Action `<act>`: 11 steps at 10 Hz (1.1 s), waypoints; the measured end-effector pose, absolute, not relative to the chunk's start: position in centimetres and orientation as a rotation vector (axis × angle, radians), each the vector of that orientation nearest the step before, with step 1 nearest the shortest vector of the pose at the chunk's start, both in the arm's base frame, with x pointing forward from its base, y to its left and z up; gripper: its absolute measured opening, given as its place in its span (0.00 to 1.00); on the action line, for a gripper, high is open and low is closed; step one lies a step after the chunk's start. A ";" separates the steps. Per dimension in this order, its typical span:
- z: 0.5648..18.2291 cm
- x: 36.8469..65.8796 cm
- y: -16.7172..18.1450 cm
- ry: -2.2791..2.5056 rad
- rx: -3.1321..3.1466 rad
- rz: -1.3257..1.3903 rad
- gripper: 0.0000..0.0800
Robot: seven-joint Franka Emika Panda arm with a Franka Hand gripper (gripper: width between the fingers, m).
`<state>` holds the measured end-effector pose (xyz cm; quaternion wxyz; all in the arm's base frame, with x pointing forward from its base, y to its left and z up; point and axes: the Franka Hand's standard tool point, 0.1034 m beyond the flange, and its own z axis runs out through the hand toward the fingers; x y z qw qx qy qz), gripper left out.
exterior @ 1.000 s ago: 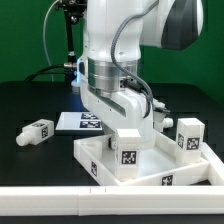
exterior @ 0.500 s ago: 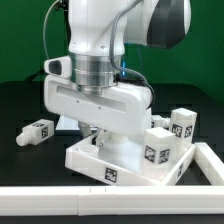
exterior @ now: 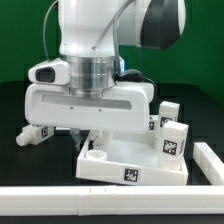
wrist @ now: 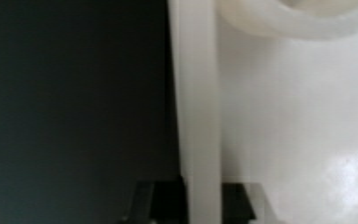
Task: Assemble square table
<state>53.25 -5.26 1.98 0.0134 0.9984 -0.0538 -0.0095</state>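
The white square tabletop (exterior: 135, 165) lies tray-side up on the black table, with a round corner socket (exterior: 97, 156) showing. My gripper (exterior: 93, 138) reaches down onto its far-left wall, under the wide white hand. In the wrist view the wall (wrist: 194, 100) runs straight between my two dark fingers (wrist: 155, 202), and my gripper (wrist: 194, 202) is shut on it. A socket (wrist: 286, 15) shows beside the wall. Two tagged white legs (exterior: 172, 140) (exterior: 168, 110) stand at the tabletop's right. A third leg (exterior: 35, 133) lies at the exterior view's left.
A long white rail (exterior: 100, 198) runs along the front and turns back at the exterior view's right (exterior: 210, 165). The arm's body hides the table behind the tabletop. A pale cable hangs at the back.
My hand has turned, and the tabletop has turned with it, from skewed to nearly square with the front rail. The legs at the right now stand closer to its right edge.
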 end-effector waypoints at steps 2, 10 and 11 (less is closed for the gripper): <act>3.4 56.6 -5.4 0.225 3.102 -0.048 0.07; 4.5 60.7 -2.5 1.433 2.734 -0.068 0.07; 4.6 61.3 -2.5 1.548 2.652 -0.064 0.07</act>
